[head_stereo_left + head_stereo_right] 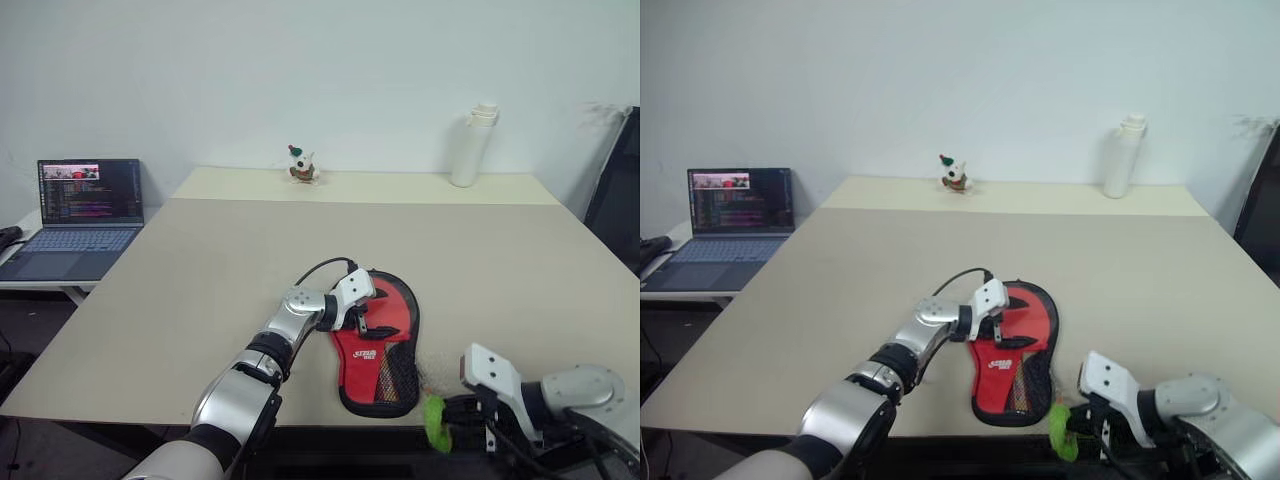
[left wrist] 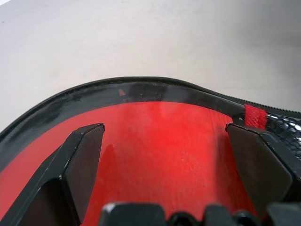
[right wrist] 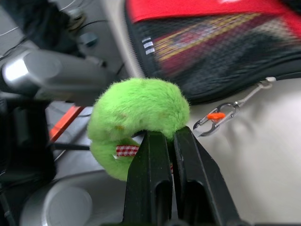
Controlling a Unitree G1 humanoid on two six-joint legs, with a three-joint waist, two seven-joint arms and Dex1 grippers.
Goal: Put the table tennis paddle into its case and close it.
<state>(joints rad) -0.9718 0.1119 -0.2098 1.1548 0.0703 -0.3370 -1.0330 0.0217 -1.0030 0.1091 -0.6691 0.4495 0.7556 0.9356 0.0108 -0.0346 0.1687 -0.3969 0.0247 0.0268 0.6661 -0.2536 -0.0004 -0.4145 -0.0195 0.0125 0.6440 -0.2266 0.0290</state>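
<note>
The case (image 1: 385, 350), black with a red panel and a mesh pocket, lies flat near the table's front edge. My left gripper (image 1: 365, 322) is open, its fingers (image 2: 84, 150) spread over the red panel just inside the black rim (image 2: 141, 89). My right gripper (image 3: 171, 139) is off the front edge, below the case's narrow end, shut on a long, curved fluffy green plush (image 3: 136, 113) with a checked ribbon. That plush (image 1: 435, 422) hangs at the table edge. The paddle is out of view.
A small metal clip (image 3: 216, 115) with an orange part is stretched in the air between the case's zipper and the green plush. A laptop (image 1: 85, 215) sits on a side table at the left. A white bottle (image 1: 472, 145) and a small figurine (image 1: 302, 166) stand at the back.
</note>
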